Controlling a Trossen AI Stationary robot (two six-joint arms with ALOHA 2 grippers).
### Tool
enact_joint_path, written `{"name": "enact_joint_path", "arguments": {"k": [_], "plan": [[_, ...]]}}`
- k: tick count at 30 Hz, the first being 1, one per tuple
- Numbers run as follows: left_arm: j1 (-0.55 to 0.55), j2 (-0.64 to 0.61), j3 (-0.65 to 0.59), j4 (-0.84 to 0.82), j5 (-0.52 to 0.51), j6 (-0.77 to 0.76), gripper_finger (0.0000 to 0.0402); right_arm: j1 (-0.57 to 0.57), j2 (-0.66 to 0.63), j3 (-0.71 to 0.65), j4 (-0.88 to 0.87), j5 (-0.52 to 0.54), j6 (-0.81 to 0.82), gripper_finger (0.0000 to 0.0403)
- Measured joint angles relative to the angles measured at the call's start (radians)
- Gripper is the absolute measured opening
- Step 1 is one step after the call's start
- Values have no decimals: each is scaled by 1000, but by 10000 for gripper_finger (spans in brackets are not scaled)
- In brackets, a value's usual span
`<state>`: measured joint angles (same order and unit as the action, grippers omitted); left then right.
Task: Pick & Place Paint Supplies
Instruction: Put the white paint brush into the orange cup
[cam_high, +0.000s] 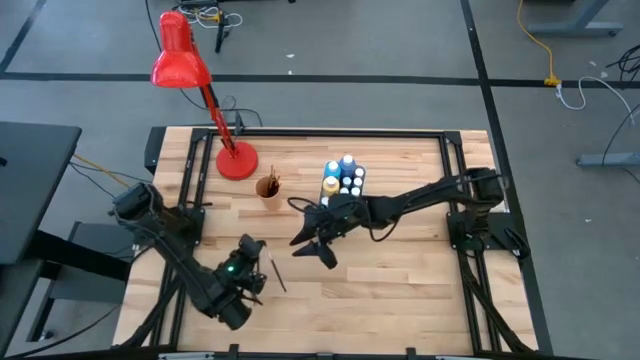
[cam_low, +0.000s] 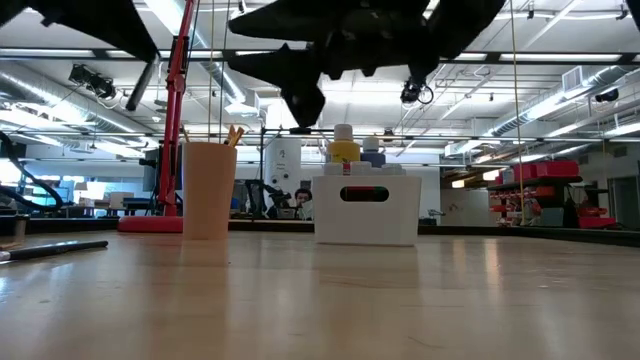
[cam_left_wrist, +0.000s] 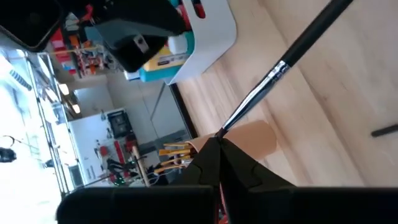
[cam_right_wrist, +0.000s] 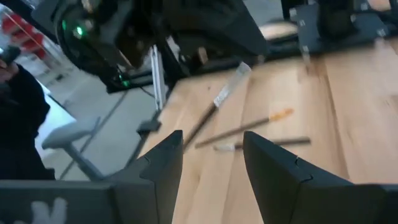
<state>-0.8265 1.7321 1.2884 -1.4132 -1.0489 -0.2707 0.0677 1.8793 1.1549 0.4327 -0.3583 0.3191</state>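
Note:
My left gripper (cam_high: 252, 268) is near the table's near-left part and is shut on a thin dark-handled brush (cam_left_wrist: 292, 53). This brush also shows in the right wrist view (cam_right_wrist: 214, 106). My right gripper (cam_high: 312, 245) hangs open above the table's middle, touching nothing, its fingers (cam_right_wrist: 165, 168) pointing toward the left arm. Two more brushes (cam_right_wrist: 249, 137) lie flat on the wood beneath the left arm. A tan cup (cam_high: 268, 187) stands on the table with wood-handled brushes upright in it. Beside it a white bin (cam_high: 343, 180) holds white-capped paint bottles (cam_low: 343, 145). My left gripper pinches the brush between its two fingers at the thin dark end (cam_left_wrist: 227, 127) beyond the silver ferrule (cam_left_wrist: 278, 68). The handle runs on away from the fingers, at a steep angle to them, over the wood. The brush's far end is out of the picture.
A red desk lamp (cam_high: 183, 60) stands on its round base (cam_high: 237, 160) at the far left, by the cup. Black frame rails (cam_high: 300, 133) run along the table's edges. Bare wood lies near the table's near edge and right part.

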Motion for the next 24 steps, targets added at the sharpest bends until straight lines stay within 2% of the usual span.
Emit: {"name": "enact_joint_path", "arguments": {"k": [6,17,24], "plan": [[57,0,0,88,-32,150,2,-3,59,1,184,-23,25,170],[139,0,0,331,-184,494,2,-10,75,1,178,-19,88,170],[187,0,0,410,-190,597,2,-12,74,1,181,-16,82,163]]}}
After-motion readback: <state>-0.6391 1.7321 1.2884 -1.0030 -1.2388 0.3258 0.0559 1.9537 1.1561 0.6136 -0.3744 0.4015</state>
